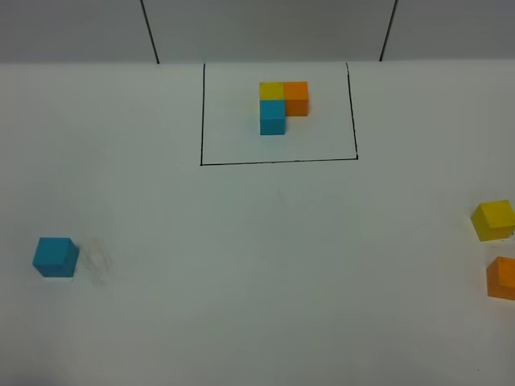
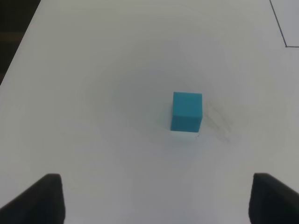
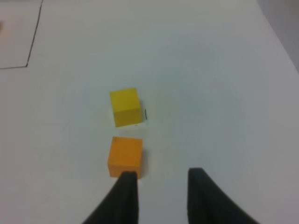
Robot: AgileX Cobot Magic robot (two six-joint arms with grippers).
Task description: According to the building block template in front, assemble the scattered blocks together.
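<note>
Table (image 1: 241,241), white, seen from the high camera. The building block template (image 1: 282,104) sits at the far side, inside the black rectangle (image 1: 278,162) and nearer its back line. It is an L: yellow at the back, orange touching it on the right, blue touching the yellow on the near side.

Loose cubes:
- The blue cube (image 1: 55,257) is alone at the near left, well apart from the frame. It stands flat, and faint grey scuffs mark the table just to its right.
- The yellow cube (image 1: 492,219) is at the far right edge of the high view.
- The orange cube (image 1: 502,277) is just nearer than the yellow, with a small gap between them. The edge of the picture cuts it off.

I see neither arm from the high camera.

Left gripper (image 2: 157,178): fingers (image 2: 46,198) are spread wide and hold nothing. The blue cube lies ahead of them, roughly centred between them and clear of both.

Right gripper (image 3: 162,171): fingers (image 3: 126,196) are drawn in close on nothing, with only a strip of table between the tips. One tip sits at the orange cube's near edge; I can't tell whether it touches. The yellow cube is just beyond the orange one.
</note>
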